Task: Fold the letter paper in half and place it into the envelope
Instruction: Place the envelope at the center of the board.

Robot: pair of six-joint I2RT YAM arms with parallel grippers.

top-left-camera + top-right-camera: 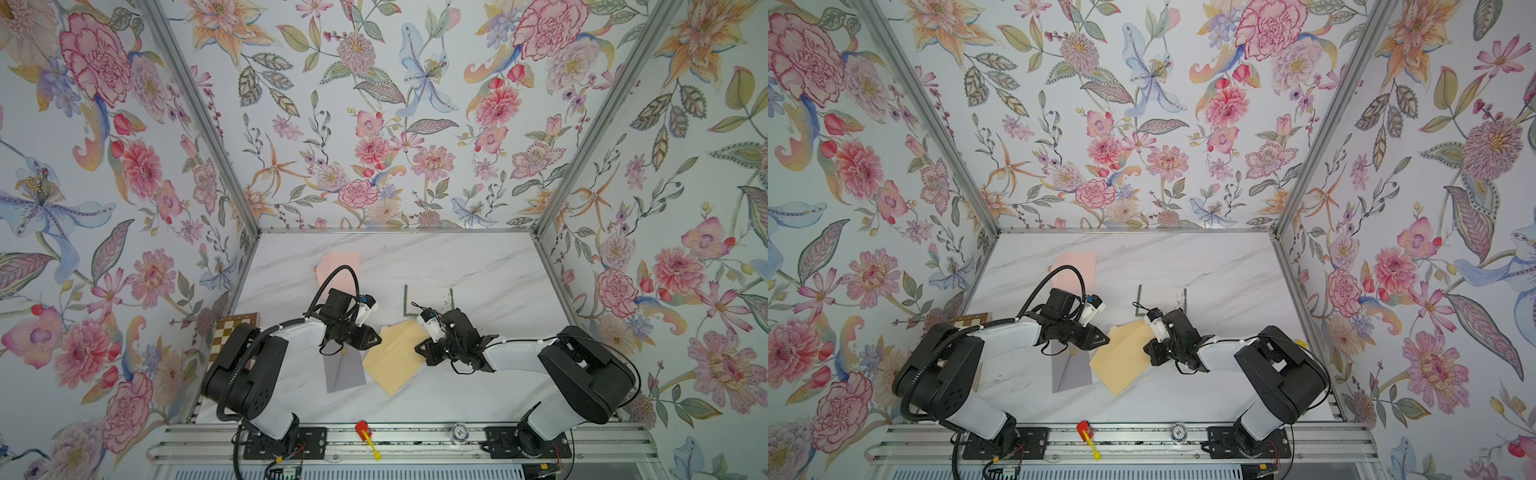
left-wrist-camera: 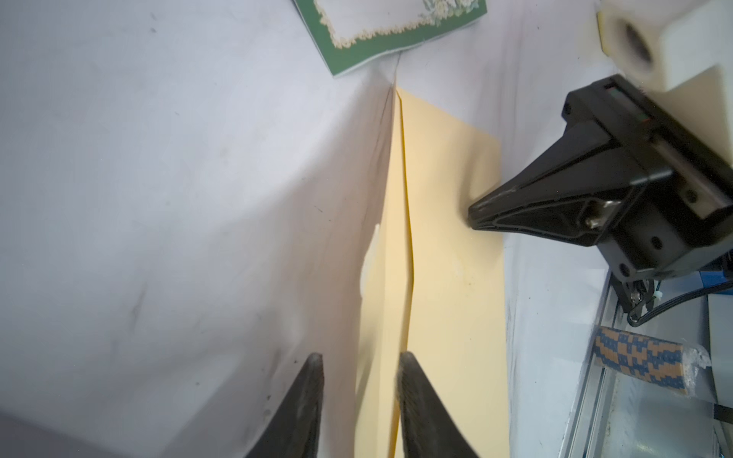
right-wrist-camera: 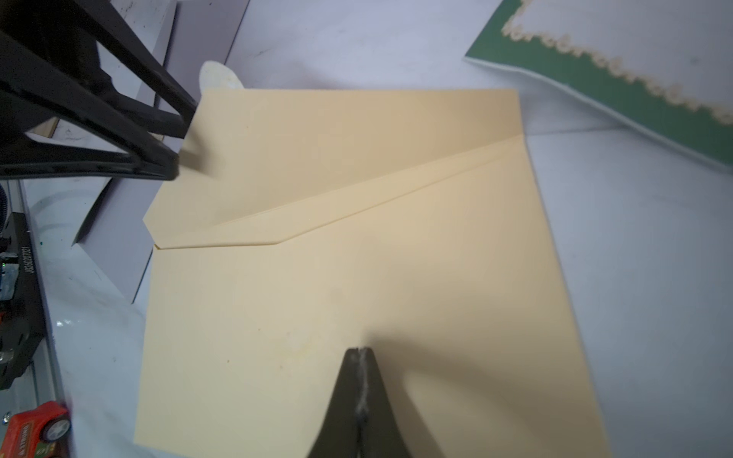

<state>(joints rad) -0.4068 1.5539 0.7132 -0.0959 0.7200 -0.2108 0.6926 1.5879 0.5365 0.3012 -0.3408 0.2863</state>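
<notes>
While the yellow envelope (image 1: 390, 361) lies flat, flap open, mid front edge of your marble bench (image 1: 478, 266), grey sheet (image 1: 347, 374) sits just beside it; green-edged sheet (image 1: 428, 296) just behind; R gripper (image 3: 359, 353) tips together, pressing on envelope; L gripper (image 2: 361, 357) jaws apart at flap edge.
</notes>
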